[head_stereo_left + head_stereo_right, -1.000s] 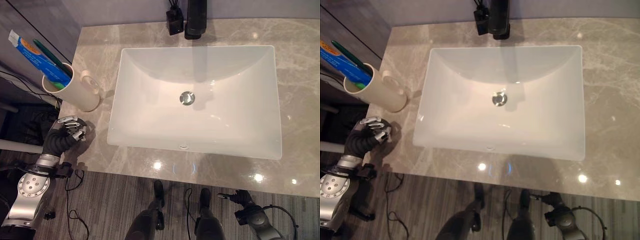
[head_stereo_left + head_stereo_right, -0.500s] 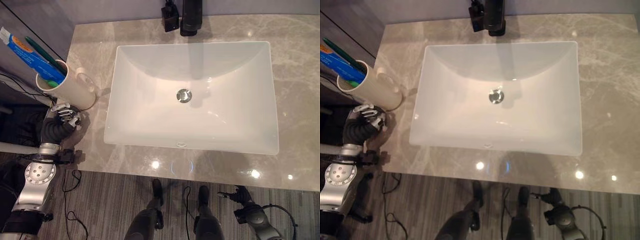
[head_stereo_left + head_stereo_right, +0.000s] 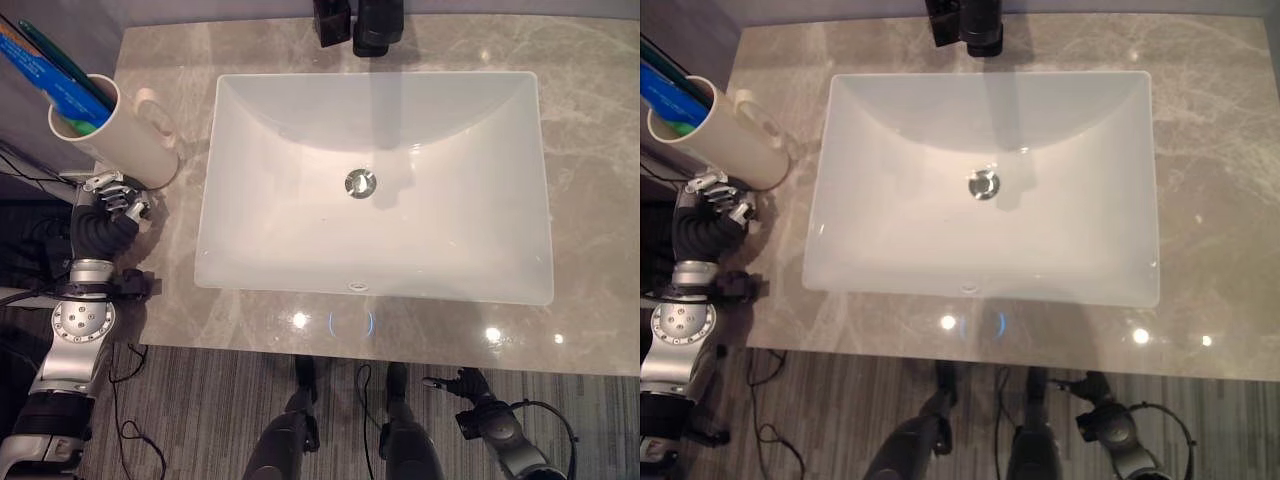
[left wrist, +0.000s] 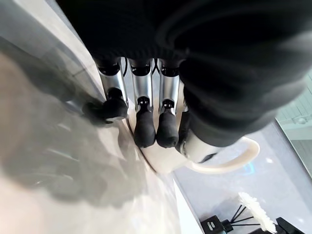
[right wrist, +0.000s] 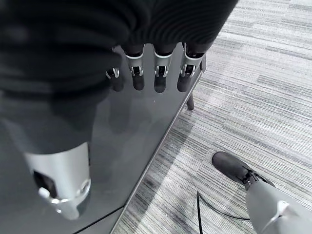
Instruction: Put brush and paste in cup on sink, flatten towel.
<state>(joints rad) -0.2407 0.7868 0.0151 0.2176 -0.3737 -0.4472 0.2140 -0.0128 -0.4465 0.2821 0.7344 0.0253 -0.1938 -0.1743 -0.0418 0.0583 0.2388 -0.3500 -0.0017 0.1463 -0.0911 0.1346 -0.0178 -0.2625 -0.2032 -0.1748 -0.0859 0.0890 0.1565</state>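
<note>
Cream cup (image 3: 118, 135) upright, blue paste (image 3: 50, 72), green brush (image 3: 62, 62) inside

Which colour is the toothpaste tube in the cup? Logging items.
Blue toothpaste tube, best in the left eye view.

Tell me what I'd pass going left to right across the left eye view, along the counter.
Cup holding the paste and brush, with the left hand just below it → sink → drain → bare counter at the far right.

A black faucet (image 3: 378, 25) (dark) stands behind the basin (image 3: 375, 180).
</note>
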